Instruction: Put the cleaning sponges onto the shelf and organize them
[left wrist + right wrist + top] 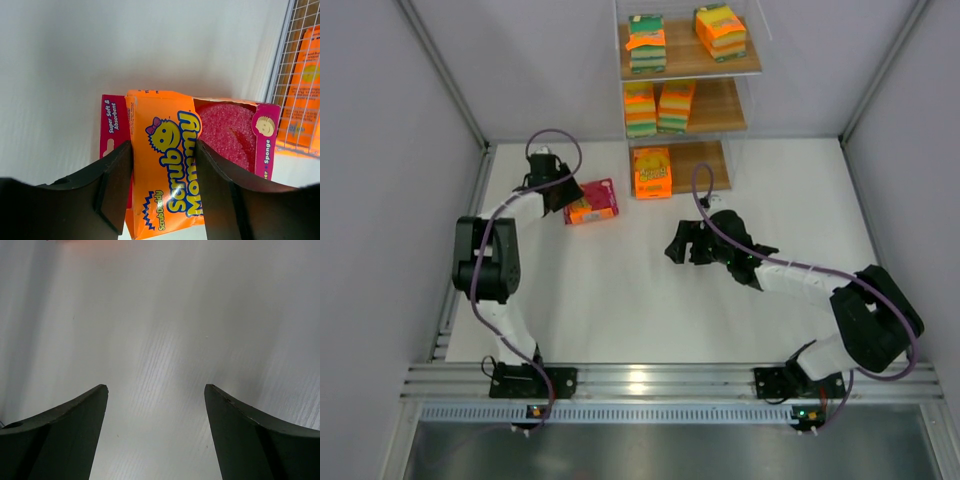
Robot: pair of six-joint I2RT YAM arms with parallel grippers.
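A pink-red sponge pack with an orange sleeve (592,202) lies on the white table left of the shelf (710,165). My left gripper (568,197) is at its left end. In the left wrist view my left gripper (164,145) is part open over the orange sleeve of the pack (165,150), a finger at each side. Five packs sit on the shelf: two on the top board (647,43) (721,32), two on the middle board (640,108) (676,105), one on the bottom (652,172). My right gripper (678,245) (156,387) is open and empty over bare table.
Grey walls close in the table on the left, right and back. The shelf's wire side (295,75) shows at the right of the left wrist view with an orange pack (307,100) behind it. An aluminium rail (660,380) runs along the near edge.
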